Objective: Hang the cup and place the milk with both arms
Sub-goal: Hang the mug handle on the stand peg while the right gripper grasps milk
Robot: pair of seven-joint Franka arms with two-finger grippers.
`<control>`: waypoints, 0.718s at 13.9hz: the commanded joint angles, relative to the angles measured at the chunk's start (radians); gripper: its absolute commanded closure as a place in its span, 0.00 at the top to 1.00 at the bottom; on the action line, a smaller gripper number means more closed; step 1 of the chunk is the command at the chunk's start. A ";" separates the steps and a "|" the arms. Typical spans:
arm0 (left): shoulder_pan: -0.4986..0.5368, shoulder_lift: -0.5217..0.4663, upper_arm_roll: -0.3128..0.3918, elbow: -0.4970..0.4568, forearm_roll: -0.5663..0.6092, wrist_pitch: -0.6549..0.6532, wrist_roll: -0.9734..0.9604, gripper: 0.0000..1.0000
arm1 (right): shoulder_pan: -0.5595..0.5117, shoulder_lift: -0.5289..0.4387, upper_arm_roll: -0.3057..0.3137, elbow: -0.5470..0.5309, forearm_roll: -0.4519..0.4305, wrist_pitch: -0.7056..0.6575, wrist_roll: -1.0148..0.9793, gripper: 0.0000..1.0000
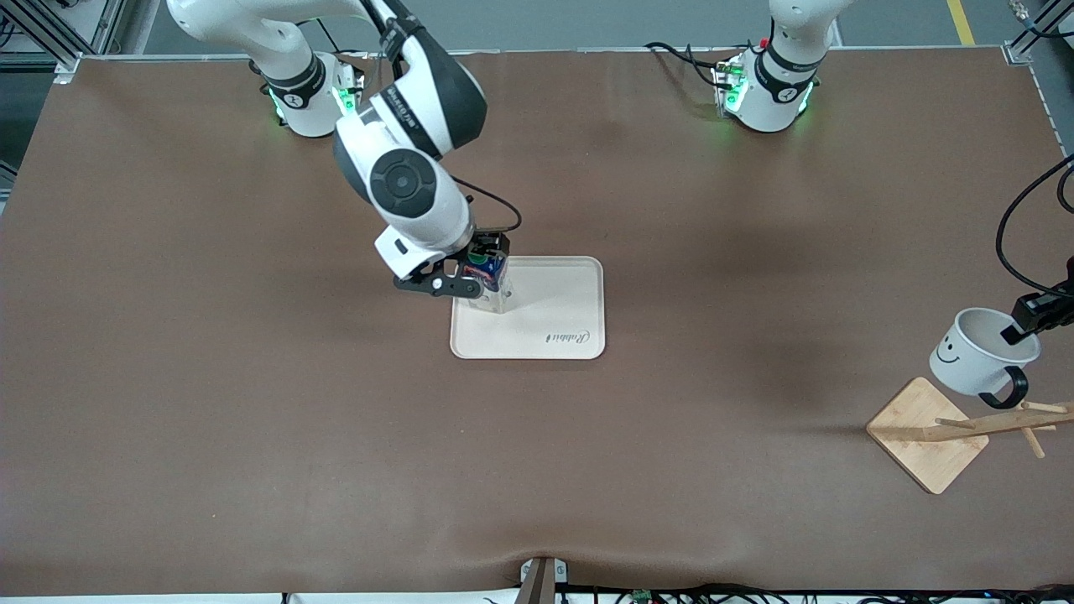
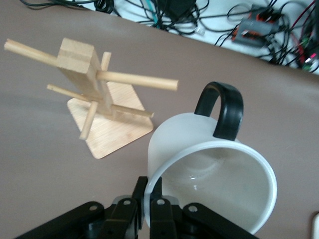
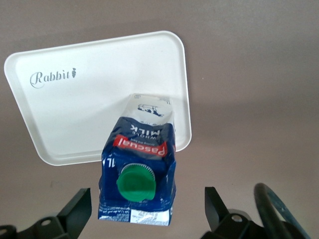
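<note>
Cup (image 1: 973,362), frame's right edge, is pinched at the rim by shut left jaws (image 2: 147,209); handle to be threaded onto rack (image 2: 94,94) peg. Milk (image 3: 138,172) stands on tray (image 1: 570,289), centre frame; right jaws (image 3: 144,206) wide, holding nothing.

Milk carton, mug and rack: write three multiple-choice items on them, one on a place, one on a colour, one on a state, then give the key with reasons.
1. Where does the milk carton stand?
A. On the white tray
B. On the wooden rack's base
C. On the bare table

2. What colour is the carton's cap?
A. Red
B. Green
C. White

3. How is the left hand?
A. Open over the tray
B. Shut on nothing
C. Shut on the mug's rim

Key: 1 A, since the carton sits upright on the tray, with the right hand open on either side of it. 2 B, the round cap is green. 3 C, its fingers pinch the white mug over the wooden mug rack.
</note>
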 commanded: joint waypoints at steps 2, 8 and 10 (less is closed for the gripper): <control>0.005 0.019 -0.003 -0.005 -0.042 0.067 0.002 0.00 | 0.021 -0.007 -0.009 -0.025 -0.021 0.006 0.081 1.00; 0.042 0.065 -0.003 -0.006 -0.048 0.134 -0.010 0.00 | 0.031 0.001 -0.009 -0.041 -0.014 0.009 0.209 1.00; 0.046 0.069 -0.002 -0.010 -0.048 0.134 -0.010 0.00 | 0.031 0.002 -0.009 -0.039 -0.012 0.018 0.212 1.00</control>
